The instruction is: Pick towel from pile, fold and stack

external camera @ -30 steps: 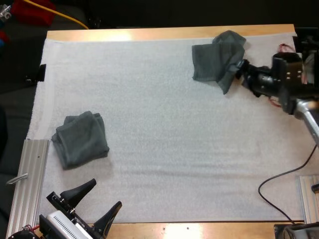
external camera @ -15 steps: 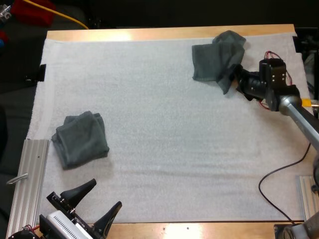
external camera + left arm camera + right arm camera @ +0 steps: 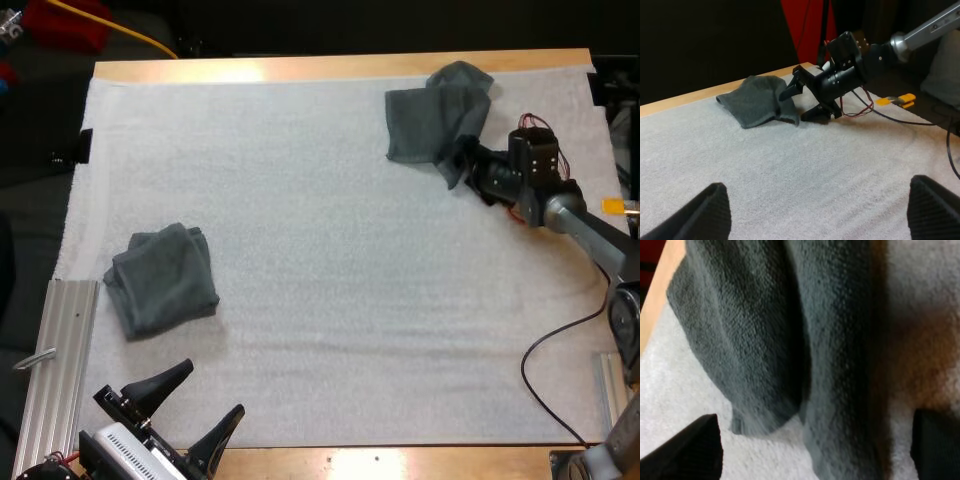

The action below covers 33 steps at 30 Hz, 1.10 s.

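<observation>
The crumpled towel, soft grey-green terry, is seen heaped at the far right of the white mat, with the right gripper spread open at its edge. A folded towel is laid near the left gripper, whose fingers are likewise apart.

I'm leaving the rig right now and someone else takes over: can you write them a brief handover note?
Grippers: the left gripper is open and holds nothing, at the mat's near left corner. The right gripper is open at the edge of the crumpled towel, not yet gripping it.
Things: the crumpled towel lies at the far right of the mat; the folded towel lies at the near left.
Done: one towel folded and placed.
Left: grasp the crumpled towel, fold it, stack it on the folded towel.
</observation>
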{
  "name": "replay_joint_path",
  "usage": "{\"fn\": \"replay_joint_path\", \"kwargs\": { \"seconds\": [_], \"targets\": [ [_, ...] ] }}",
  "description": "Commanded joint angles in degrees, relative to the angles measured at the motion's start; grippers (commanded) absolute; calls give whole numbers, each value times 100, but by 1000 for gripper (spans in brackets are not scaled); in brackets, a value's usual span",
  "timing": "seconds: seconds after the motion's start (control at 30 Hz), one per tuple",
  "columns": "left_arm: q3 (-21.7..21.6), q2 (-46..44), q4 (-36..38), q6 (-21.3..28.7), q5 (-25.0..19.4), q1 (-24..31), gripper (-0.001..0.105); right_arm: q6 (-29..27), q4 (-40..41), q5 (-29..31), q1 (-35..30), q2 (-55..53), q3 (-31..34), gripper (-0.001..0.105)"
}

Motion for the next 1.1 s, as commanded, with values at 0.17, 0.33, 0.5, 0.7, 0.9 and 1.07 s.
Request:
{"fn": "replay_joint_path", "kwargs": {
  "seconds": [0.17,0.33,0.5,0.7,0.9,1.07],
  "targets": [
    [-32,-53,-14,-56,17,-21,70,0,15,-298,16,176,-87,77],
    [-32,-53,-14,-56,-11,-21,70,13,58,-376,16,176,-87,67],
    [-32,-53,-14,-56,-11,-21,70,85,58,-348,16,176,-87,42],
    [-32,-53,-14,-56,-11,-21,70,69,346,-248,16,176,-87,12],
    [-32,-53,-14,-56,-11,-21,70,-556,736,-235,27,8,-87,1],
    [-32,-53,-14,-56,-11,-21,70,-1866,1383,141,140,-772,-170,1]
  ]
}}
